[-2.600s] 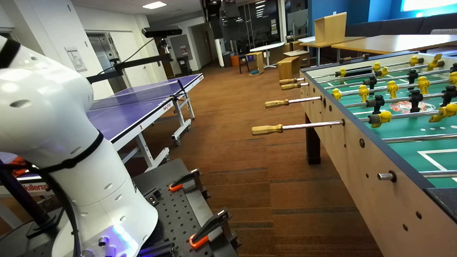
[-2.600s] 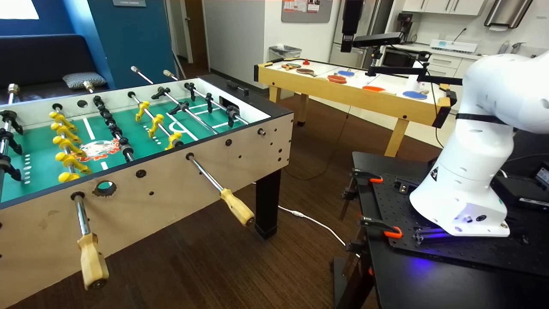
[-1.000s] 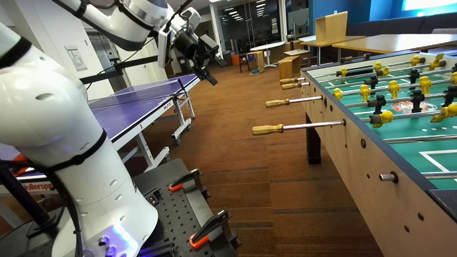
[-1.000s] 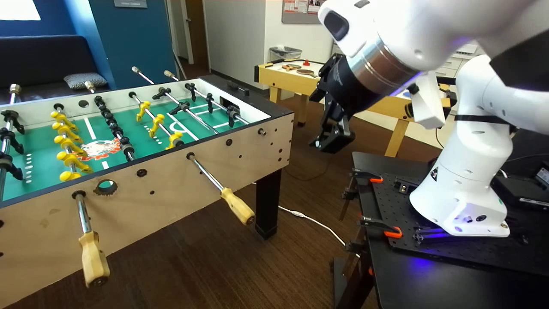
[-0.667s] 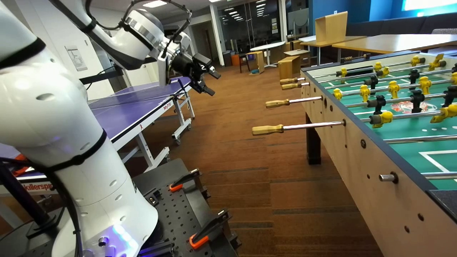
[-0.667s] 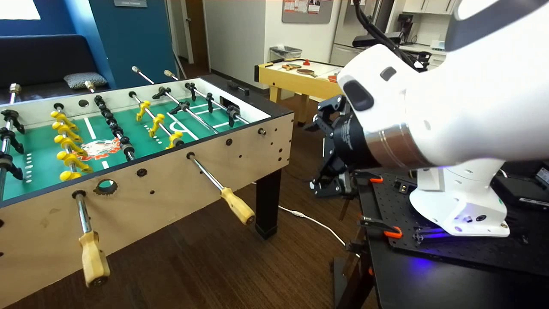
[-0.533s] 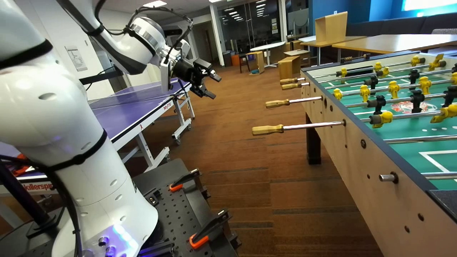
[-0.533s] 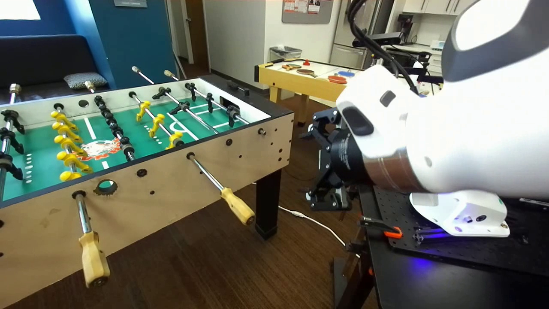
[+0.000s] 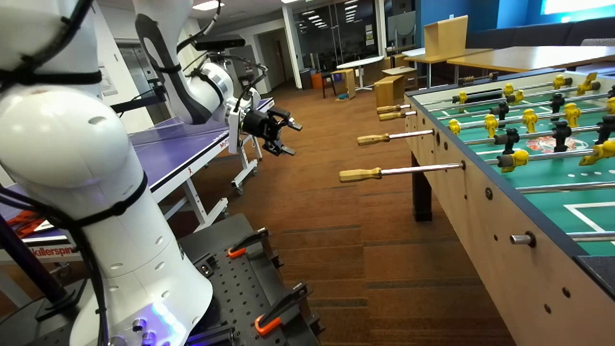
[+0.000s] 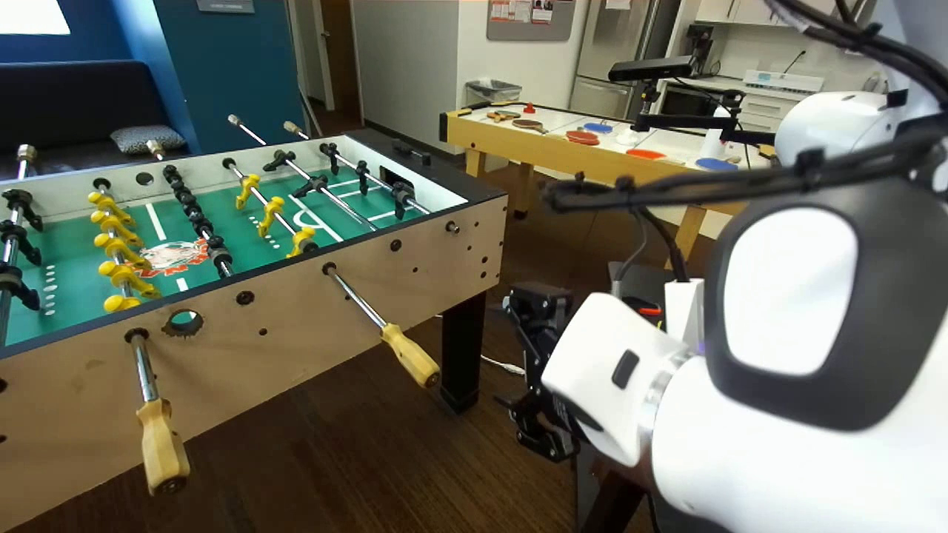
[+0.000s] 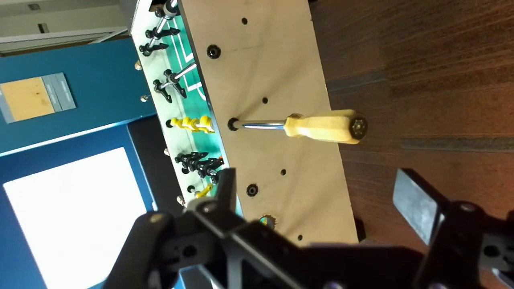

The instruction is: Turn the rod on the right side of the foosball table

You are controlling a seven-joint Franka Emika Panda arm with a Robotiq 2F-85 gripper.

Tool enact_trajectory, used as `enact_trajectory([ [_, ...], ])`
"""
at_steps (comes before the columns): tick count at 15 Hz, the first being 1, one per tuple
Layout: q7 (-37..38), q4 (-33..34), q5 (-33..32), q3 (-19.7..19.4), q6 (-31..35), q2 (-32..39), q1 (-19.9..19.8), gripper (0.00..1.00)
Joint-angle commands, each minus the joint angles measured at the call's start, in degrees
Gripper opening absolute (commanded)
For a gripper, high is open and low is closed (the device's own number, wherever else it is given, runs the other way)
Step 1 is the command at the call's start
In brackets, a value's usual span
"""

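Observation:
The rod, a silver shaft with a long tan wooden handle, sticks out of the side of the foosball table in both exterior views [image 9: 359,175] [image 10: 409,355]. It also shows in the wrist view [image 11: 325,126], above the space between the fingers. The foosball table [image 9: 485,226] is a light-wood cabinet with a green playfield and yellow and black figures; its side panel fills the middle of the wrist view [image 11: 277,72]. My gripper [image 9: 292,138] is open and empty, facing the table, apart from the rod's handle. It also shows in an exterior view [image 10: 512,355] and the wrist view [image 11: 317,180].
Other tan handles [image 9: 374,139] [image 10: 161,451] stick out along the same side. A bare rod end [image 9: 520,238] protrudes near the table's corner. The purple ping-pong table [image 9: 168,149] stands beside the arm. Clamps [image 9: 283,307] sit on the black base table [image 9: 216,230]. Brown floor [image 9: 326,250] lies between.
The gripper was only partly in view 2.6 s ago. It has come fully into view, turned toward the foosball table and lowered, still open. The rod and the table have not visibly moved.

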Motion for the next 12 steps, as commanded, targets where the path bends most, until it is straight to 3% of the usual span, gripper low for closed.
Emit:
enact_trajectory([
  [1, 2.16, 5.87, -0.03, -4.94, -4.23, 9.73, 6.09, 1.00],
  [2, 1.92, 6.50, 1.41, -5.95, -3.43, 10.59, 6.91, 1.00],
  [3, 0.95, 3.31, 0.68, -6.29, -0.79, 6.71, 6.81, 1.00],
  [9, 1.58, 5.80, 1.12, -7.67, -0.88, 10.37, 8.10, 1.00],
  [12, 0.38, 8.18, 0.00, -10.31, -10.39, 14.24, 11.79, 1.00],
])
